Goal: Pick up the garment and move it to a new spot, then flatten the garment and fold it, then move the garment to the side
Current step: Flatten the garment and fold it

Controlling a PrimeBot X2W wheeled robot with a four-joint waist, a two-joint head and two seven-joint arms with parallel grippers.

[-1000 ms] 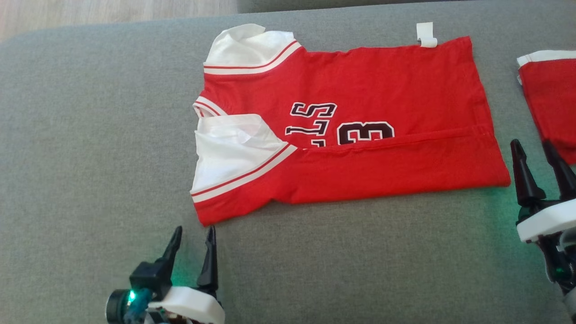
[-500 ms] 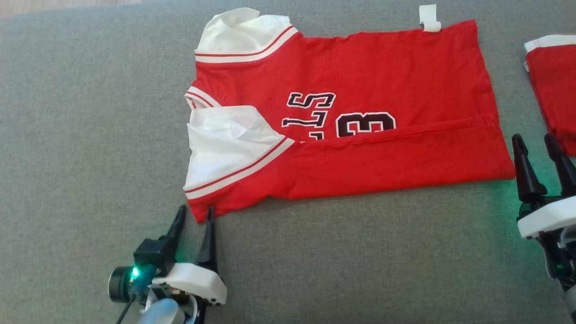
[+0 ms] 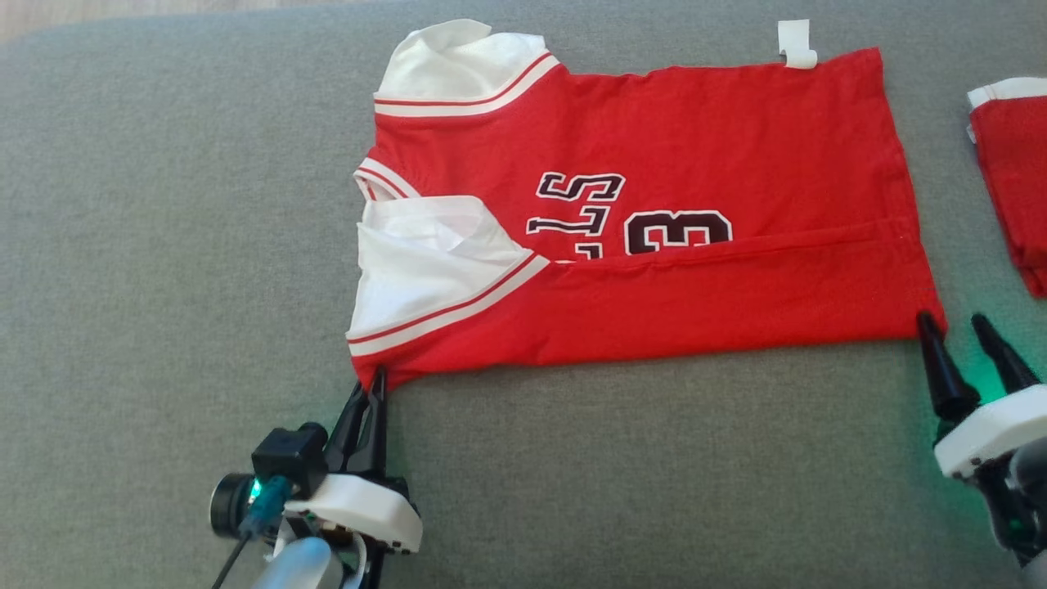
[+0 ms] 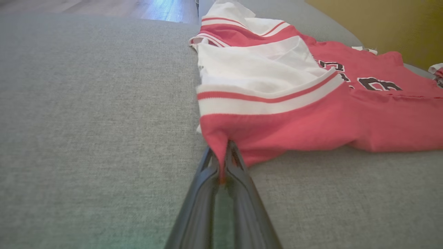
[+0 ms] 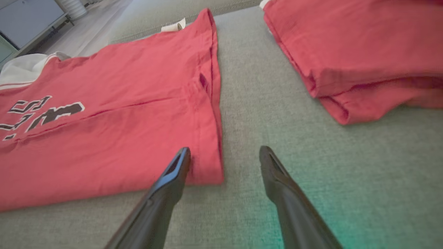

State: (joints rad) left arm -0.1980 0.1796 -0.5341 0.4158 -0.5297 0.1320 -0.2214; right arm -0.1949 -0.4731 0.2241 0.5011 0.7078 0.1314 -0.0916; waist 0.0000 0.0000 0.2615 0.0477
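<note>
Grey woven upholstery surface (image 3: 164,245) — the ground of the whole scene. Folded red fabric bundle with a white band (image 3: 1010,164) — lies on the upholstery at the far right of the head view, its stacked folds visible in the right wrist view. Pale wooden floor (image 4: 104,7) borders the far edge. A mustard-yellow wall (image 4: 380,24) stands behind, and a pale grey cabinet (image 5: 27,14) stands on the floor.

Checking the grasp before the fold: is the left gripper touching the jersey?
Touching. The left wrist view shows the left gripper shut on the jersey's near corner, with red cloth pinched between its jaws.
</note>
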